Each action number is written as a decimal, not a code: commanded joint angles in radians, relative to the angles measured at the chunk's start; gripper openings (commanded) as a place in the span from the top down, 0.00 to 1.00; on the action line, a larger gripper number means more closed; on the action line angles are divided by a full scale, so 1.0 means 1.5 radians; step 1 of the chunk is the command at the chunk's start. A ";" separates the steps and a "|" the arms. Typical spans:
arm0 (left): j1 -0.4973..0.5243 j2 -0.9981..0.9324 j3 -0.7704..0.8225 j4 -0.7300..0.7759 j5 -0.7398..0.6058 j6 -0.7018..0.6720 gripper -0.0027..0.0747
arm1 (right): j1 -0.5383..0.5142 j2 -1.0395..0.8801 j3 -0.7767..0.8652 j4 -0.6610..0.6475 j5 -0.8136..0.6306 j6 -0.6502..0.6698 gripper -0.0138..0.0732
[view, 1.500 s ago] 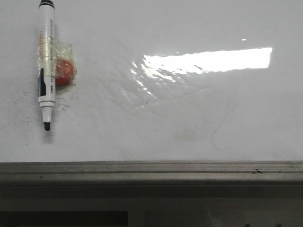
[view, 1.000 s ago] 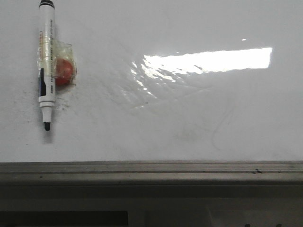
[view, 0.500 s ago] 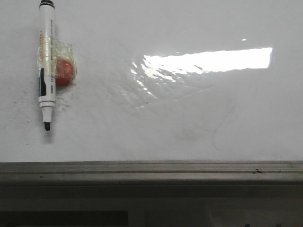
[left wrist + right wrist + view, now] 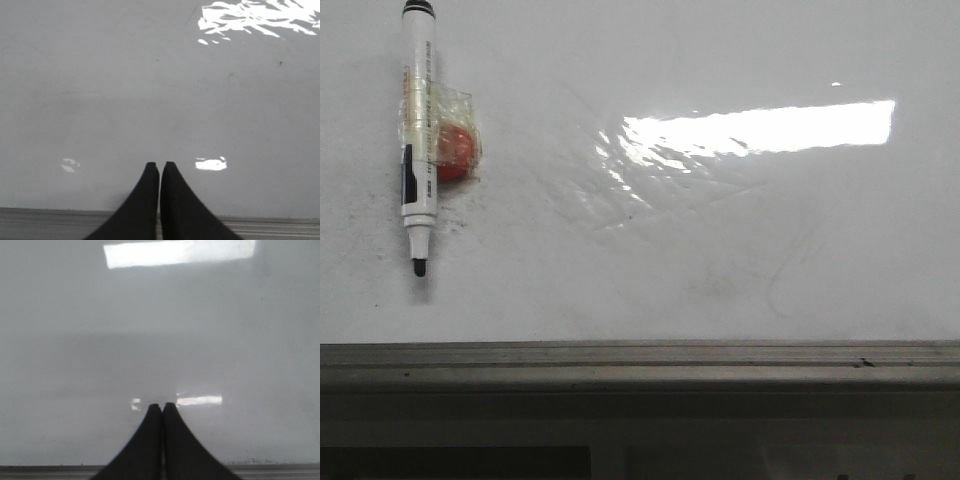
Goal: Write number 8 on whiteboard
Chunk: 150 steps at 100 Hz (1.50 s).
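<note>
At the far left of the whiteboard [image 4: 720, 260] a marker [image 4: 417, 130] lies lengthwise, uncapped tip toward the near edge, with a red lump [image 4: 456, 150] under clear tape touching its right side. The board's middle and right carry only glare, faint grey smudges and scratches; no drawn 8 shows. A grey rail [image 4: 640, 362] runs along the near edge. The left gripper [image 4: 160, 166] is pressed closed and empty above the board by the rail. The right gripper [image 4: 162, 405] is likewise closed on nothing.
</note>
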 commanded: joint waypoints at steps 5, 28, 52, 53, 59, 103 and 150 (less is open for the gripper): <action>0.002 -0.021 0.021 -0.006 -0.066 0.001 0.99 | -0.003 -0.015 0.009 0.000 -0.079 -0.004 0.92; 0.002 -0.021 0.021 -0.035 -0.097 -0.001 0.99 | -0.003 -0.015 0.009 0.000 -0.160 -0.004 0.92; 0.002 -0.021 0.021 -0.051 -0.189 -0.001 0.99 | -0.003 -0.015 -0.003 0.001 -0.271 -0.004 0.91; 0.002 -0.021 0.021 -0.053 -0.195 -0.001 0.99 | -0.003 -0.015 -0.007 0.001 -0.271 -0.004 0.91; 0.002 -0.021 0.021 -0.080 -0.219 -0.003 0.99 | -0.003 -0.015 -0.024 0.001 -0.252 -0.004 0.91; 0.002 0.007 -0.123 -0.143 -0.029 0.024 0.99 | 0.075 0.013 -0.192 0.004 0.105 -0.004 0.91; 0.002 0.031 -0.185 -0.154 0.009 0.032 0.72 | 0.075 0.087 -0.239 0.032 0.152 -0.004 0.91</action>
